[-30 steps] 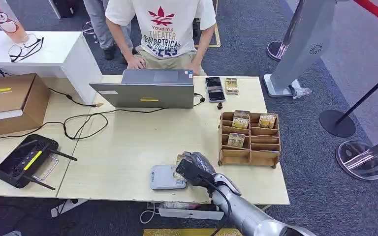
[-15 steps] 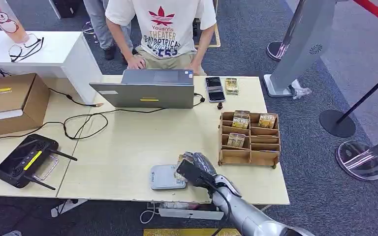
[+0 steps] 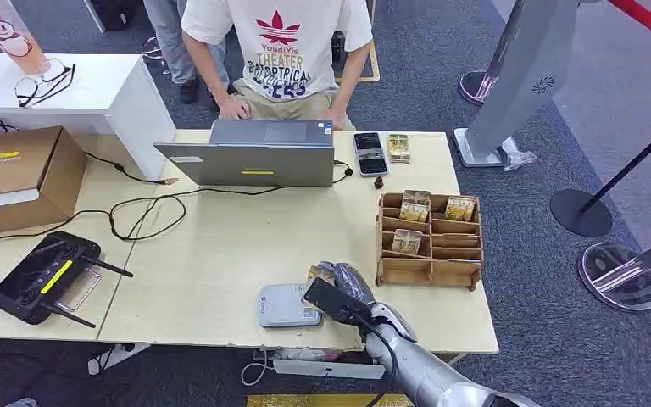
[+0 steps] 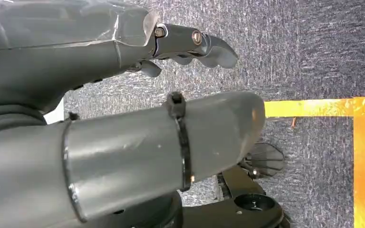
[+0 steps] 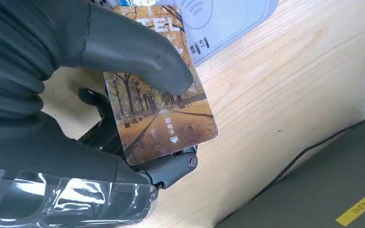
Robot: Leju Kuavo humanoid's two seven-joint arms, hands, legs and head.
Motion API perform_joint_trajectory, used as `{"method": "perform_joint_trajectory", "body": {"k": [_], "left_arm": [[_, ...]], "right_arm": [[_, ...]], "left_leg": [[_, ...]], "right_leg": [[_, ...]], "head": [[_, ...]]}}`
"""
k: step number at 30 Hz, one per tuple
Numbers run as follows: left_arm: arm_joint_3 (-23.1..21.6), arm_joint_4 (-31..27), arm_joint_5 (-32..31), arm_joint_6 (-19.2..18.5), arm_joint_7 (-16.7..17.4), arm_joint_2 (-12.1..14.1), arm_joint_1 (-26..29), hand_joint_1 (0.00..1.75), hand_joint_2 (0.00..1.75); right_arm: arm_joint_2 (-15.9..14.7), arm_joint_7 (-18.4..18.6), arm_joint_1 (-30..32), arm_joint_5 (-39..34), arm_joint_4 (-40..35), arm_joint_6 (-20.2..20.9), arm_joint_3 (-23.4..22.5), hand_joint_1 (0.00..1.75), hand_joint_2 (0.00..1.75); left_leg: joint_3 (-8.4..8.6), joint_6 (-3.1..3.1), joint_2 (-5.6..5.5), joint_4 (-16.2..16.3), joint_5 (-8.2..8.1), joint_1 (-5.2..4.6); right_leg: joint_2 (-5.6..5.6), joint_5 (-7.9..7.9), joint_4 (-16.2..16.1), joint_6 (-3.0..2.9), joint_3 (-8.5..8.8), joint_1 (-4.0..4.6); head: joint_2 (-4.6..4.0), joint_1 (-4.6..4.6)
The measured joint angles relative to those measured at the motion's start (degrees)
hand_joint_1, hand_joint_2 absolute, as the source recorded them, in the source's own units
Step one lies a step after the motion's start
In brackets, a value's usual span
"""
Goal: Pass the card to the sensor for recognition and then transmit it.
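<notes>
My right hand (image 3: 339,287) pinches the card (image 5: 164,116) beside the sensor (image 3: 284,305), low in the middle. I think scanning comes next, then passing it on. My left hand (image 4: 190,45) holds nothing, fingers loose.

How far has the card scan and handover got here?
Done: the right hand already holds the card. In hand: it presents the card at the edge of the sensor on the table. Left: finishing recognition, then passing the card on. The left hand hangs idle.
</notes>
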Motion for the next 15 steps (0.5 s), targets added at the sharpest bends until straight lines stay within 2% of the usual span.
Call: {"method": "perform_joint_trajectory", "body": {"k": [8,15], "left_arm": [[0.0,0.0,0.2,-0.4,-0.1,0.0,0.0,0.0,0.0],[0.0,0.0,0.7,-1.5,-0.3,0.6,0.0,0.0,0.0]], "right_arm": [[-0.2,-3.5,0.0,-1.7,-2.4,1.2,-0.8,1.75,1.75],[-1.6,-3.1,-0.1,-3.3,-8.5,2.4,-2.2,1.75,1.75]], "left_leg": [[0.0,0.0,0.0,0.0,0.0,0.0],[-0.01,0.0,0.0,0.0,0.0,0.0]], "right_leg": [[0.01,0.0,0.0,0.0,0.0,0.0],[0.01,0.0,0.0,0.0,0.0,0.0]], "head": [[0.0,0.02],[0.0,0.0]]}}
